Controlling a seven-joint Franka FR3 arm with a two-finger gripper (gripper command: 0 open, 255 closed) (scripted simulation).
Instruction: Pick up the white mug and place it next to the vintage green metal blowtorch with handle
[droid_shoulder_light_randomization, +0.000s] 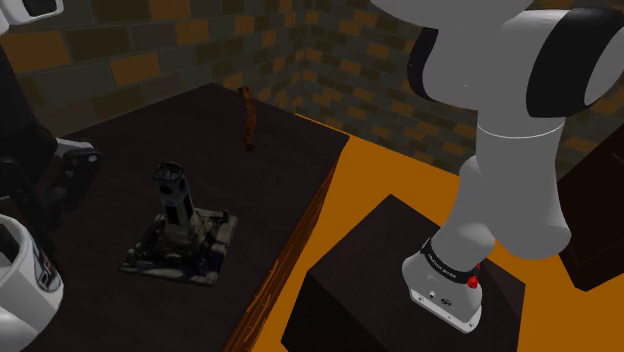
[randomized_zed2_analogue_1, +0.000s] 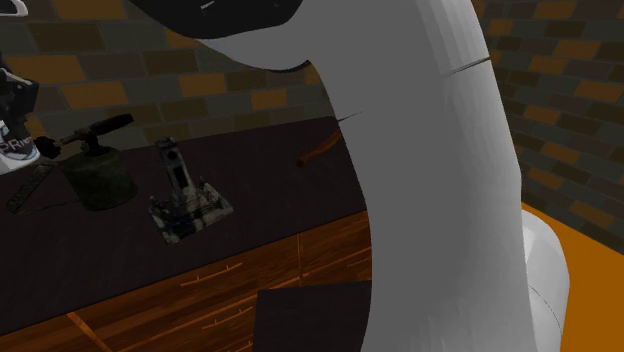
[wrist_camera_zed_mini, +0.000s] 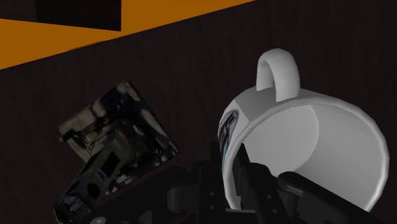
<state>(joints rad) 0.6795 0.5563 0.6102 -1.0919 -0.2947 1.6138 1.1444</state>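
Currently gripper (wrist_camera_zed_mini: 261, 177) pinches white mug (wrist_camera_zed_mini: 318, 133) by one wall. I fear this thin hold slips near the blowtorch (randomized_zed2_analogue_1: 98, 175), second exterior view's left.

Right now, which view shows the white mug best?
The wrist view: the white mug shows its handle, open mouth and printed side. The shoulder view and second exterior view each catch a cropped white printed sliver at their left edge.

The place looks like a rough workshop or cellar room of a house. Brick walls (droid_shoulder_light_randomization: 130, 50) in brown and orange meet at a corner, and the floor (droid_shoulder_light_randomization: 385, 170) is plain orange. A dark wooden workbench (droid_shoulder_light_randomization: 280, 170) carries a green blowtorch (randomized_zed2_analogue_1: 100, 178) and a small mounted tool (droid_shoulder_light_randomization: 180, 230).
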